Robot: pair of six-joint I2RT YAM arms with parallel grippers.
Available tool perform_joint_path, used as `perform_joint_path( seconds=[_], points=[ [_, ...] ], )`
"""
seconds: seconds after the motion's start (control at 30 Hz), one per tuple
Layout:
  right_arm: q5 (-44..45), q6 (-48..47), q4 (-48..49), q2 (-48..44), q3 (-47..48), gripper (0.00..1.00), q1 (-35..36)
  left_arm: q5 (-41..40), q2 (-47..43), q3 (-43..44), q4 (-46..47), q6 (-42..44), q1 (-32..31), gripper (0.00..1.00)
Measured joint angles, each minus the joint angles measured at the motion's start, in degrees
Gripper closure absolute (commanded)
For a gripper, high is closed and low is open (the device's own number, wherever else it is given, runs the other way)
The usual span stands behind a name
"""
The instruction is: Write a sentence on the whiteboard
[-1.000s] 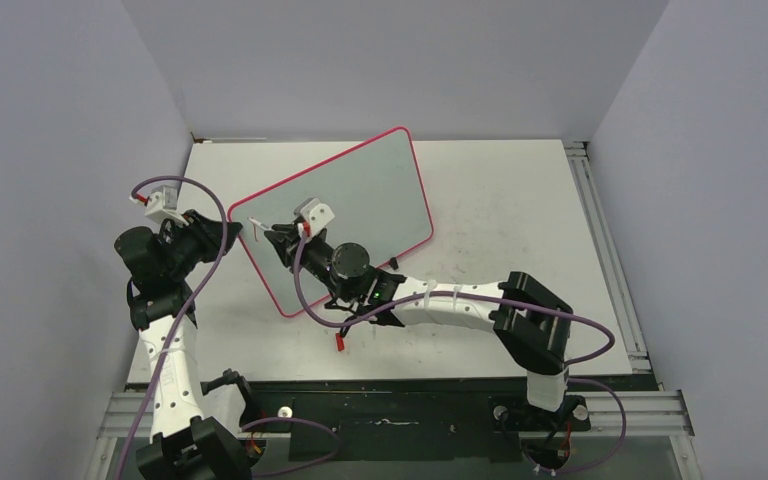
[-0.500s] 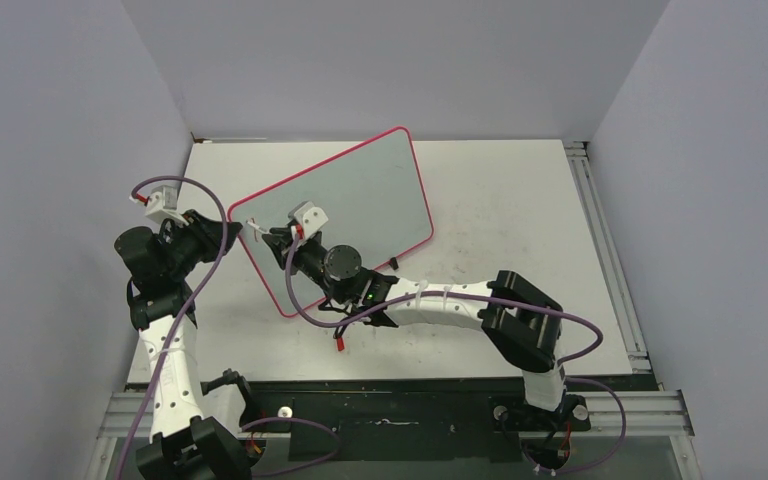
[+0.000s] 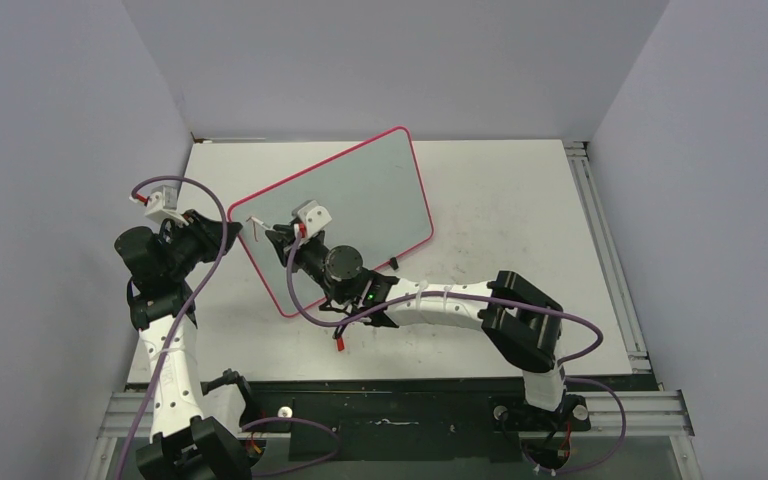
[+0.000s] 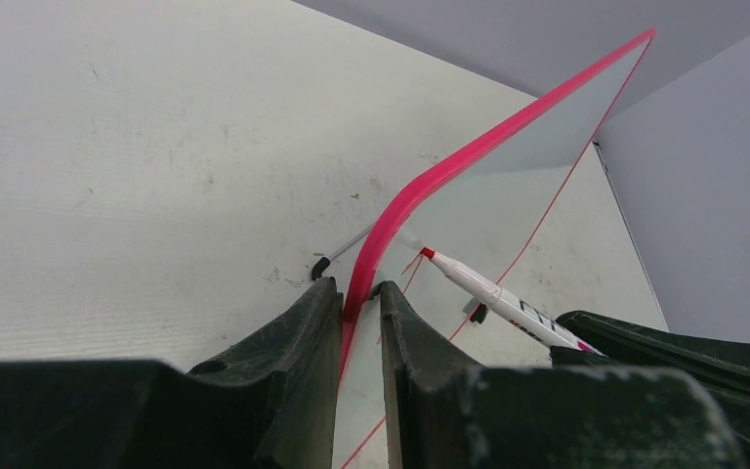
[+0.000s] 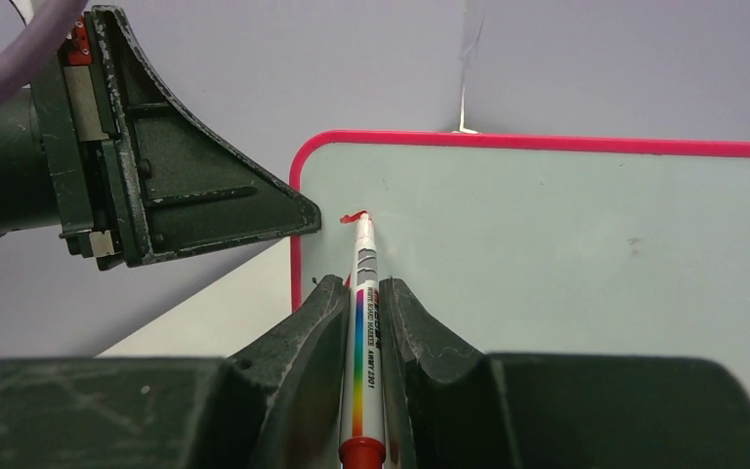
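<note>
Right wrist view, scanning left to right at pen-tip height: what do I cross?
the left end effector clamped on the pink rim → marker tip at a short red stroke → bare whiteboard face to the picture's right edge

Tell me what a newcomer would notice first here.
The red-rimmed whiteboard at the middle of the table, its left edge pinched by the left gripper. Next, the right gripper holding a marker, red tip at the board's corner beside a short red stroke.

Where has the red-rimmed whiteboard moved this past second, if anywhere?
No. The glossy pale rectangular whiteboard with red-pink rim stays put; its far corner crosses the white table's back edge at the same spot.
</note>
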Motion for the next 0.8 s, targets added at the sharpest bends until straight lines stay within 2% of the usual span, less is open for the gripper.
perform_joint_path(
  seconds=[0.8],
  points=[
    [3.48,0.72,3.61,-2.43,-8.04,0.95,-0.31,-0.85,0.02,-0.07,-0.04,0.37,0.00,0.82]
  ],
)
